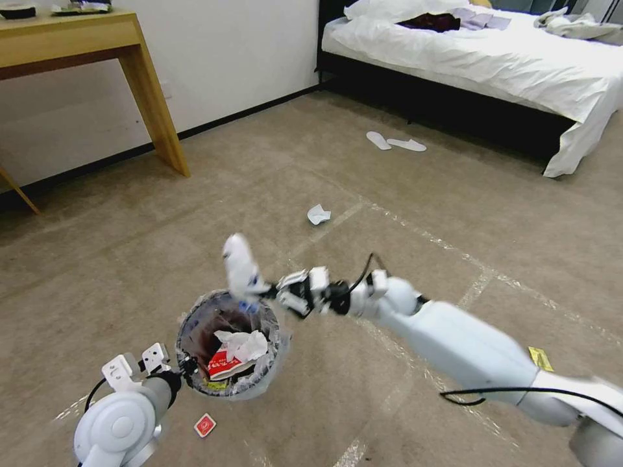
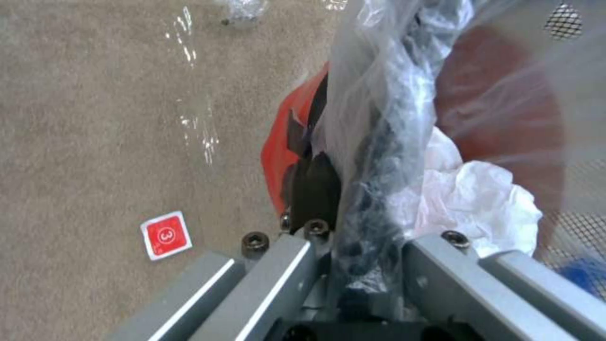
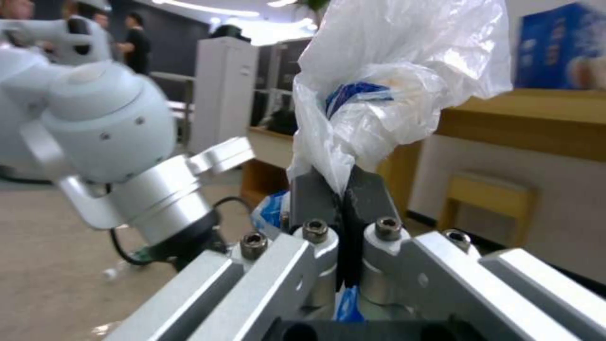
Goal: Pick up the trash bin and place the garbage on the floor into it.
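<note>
The trash bin (image 1: 195, 324) hangs just above the floor (image 1: 402, 214), lined with clear plastic, with my left gripper (image 1: 183, 365) shut on its near rim. In the left wrist view the left gripper (image 2: 341, 208) pinches the rim and liner beside the bin's red base (image 2: 281, 142). A white tissue (image 1: 241, 344) and a red-white cup (image 1: 224, 366) lie inside. My right gripper (image 1: 267, 290) is shut on a crumpled white plastic bag with blue print (image 1: 239, 263), held above the bin's far rim. The right wrist view shows the bag (image 3: 391, 90) standing up from the shut right gripper (image 3: 344, 189).
Crumpled white paper (image 1: 318, 214) lies on the carpet ahead, a yellow wrapper (image 1: 540, 358) at the right, and a red square card (image 1: 205, 425) near the bin. White slippers (image 1: 396, 143) lie before the bed (image 1: 493, 58). A wooden table (image 1: 78, 39) stands far left.
</note>
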Available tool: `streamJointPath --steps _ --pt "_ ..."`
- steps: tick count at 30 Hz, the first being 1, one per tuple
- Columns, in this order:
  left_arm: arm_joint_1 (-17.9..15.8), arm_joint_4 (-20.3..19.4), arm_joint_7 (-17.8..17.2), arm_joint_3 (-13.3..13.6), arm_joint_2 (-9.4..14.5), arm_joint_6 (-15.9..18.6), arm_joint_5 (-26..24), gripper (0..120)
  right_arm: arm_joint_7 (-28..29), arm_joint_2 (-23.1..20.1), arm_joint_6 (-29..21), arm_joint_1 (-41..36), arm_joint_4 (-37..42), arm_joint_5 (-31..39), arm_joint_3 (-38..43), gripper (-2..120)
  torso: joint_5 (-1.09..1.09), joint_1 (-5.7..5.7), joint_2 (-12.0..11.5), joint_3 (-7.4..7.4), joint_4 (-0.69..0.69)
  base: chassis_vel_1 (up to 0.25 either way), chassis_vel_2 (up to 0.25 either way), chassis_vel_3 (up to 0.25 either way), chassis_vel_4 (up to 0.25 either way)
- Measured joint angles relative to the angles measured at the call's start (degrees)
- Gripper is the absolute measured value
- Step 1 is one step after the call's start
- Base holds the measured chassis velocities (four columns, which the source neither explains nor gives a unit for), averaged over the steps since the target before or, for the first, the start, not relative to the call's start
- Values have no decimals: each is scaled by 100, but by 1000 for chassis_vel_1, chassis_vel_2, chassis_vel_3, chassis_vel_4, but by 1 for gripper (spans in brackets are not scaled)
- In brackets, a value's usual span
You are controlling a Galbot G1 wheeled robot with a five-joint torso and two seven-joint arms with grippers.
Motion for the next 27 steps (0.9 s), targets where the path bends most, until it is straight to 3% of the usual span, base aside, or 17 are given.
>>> streamJointPath --steps 27 --pt "97 -171 -43 9 -11 4 5 0 -245 657 374 48 -1185 -386 -398 0 0 0 0 1 -4 0 0 0 0"
